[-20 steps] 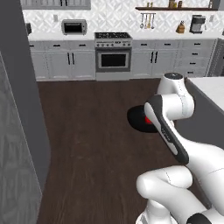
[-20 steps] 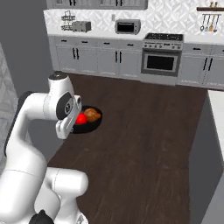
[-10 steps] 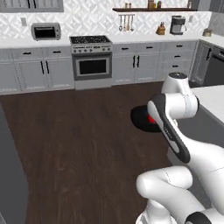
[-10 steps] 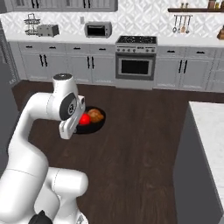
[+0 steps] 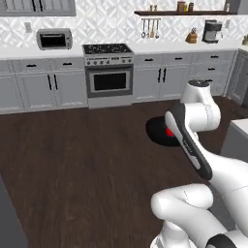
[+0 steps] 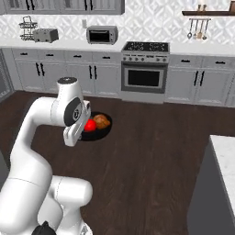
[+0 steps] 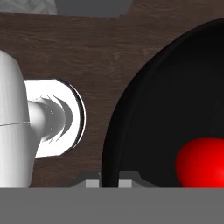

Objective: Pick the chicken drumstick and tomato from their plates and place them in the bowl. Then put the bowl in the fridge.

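The tool (image 7: 109, 183) is clamped on the rim of the bowl (image 6: 103, 131), with the tomato (image 6: 90, 125) and drumstick (image 6: 102, 121) inside.

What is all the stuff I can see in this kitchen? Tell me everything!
bowl: one, glossy black, carried above the dark floor, rim pinched by the gripper
tomato: one, bright red, inside the bowl
chicken drumstick: one, golden brown, inside the bowl beside the tomato
oven: one, silver with dark door, middle of the far cabinets
microwave: one, silver, on the far counter
toaster: one, silver, on the far counter
coffee maker: one, dark, on the far counter
hanging utensils: a few, mostly silver, on the wall under a shelf
gripper: one, dark tips, shut on the bowl's rim
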